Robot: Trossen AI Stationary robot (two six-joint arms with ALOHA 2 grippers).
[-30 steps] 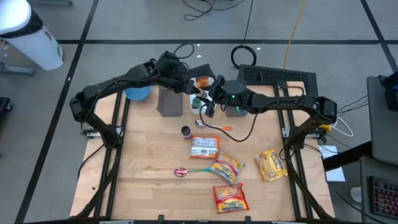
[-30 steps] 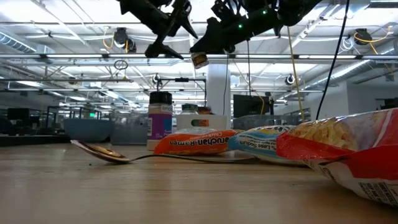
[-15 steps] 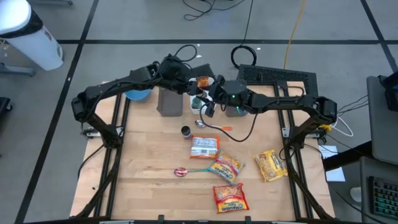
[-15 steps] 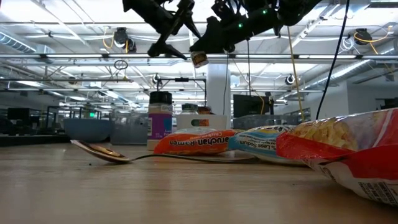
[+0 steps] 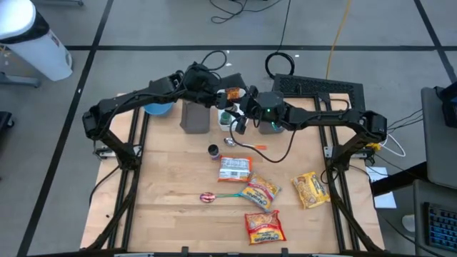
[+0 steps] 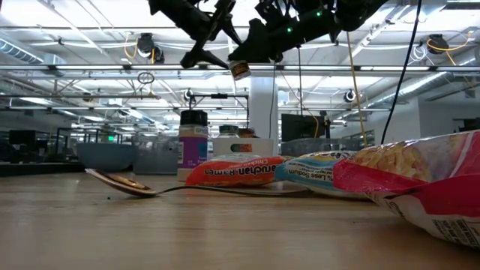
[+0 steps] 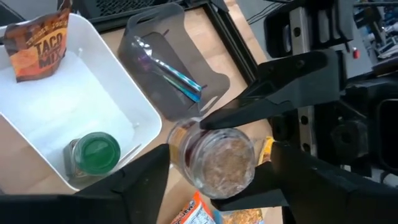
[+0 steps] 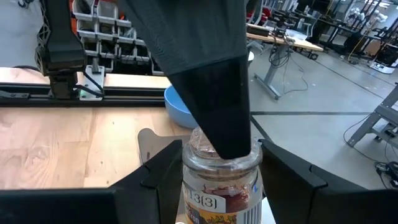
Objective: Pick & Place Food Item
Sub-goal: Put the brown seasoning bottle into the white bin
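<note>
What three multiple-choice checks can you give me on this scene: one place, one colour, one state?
1. Where is the green-lidded jar?
A. in the white bin
B. inside a drawer
C. on a plate

2. What colour is the bowl?
A. red
B. blue
C. yellow

3. The glass spice jar is:
A. lying flat on a plate
B. stacked on a box
C. held in the air by the right tool

Answers:
1 A: the left wrist view shows it in that bin with the taco mix packet.
2 B: the high view shows it blue.
3 C: the low view shows it hanging, clamped.
</note>
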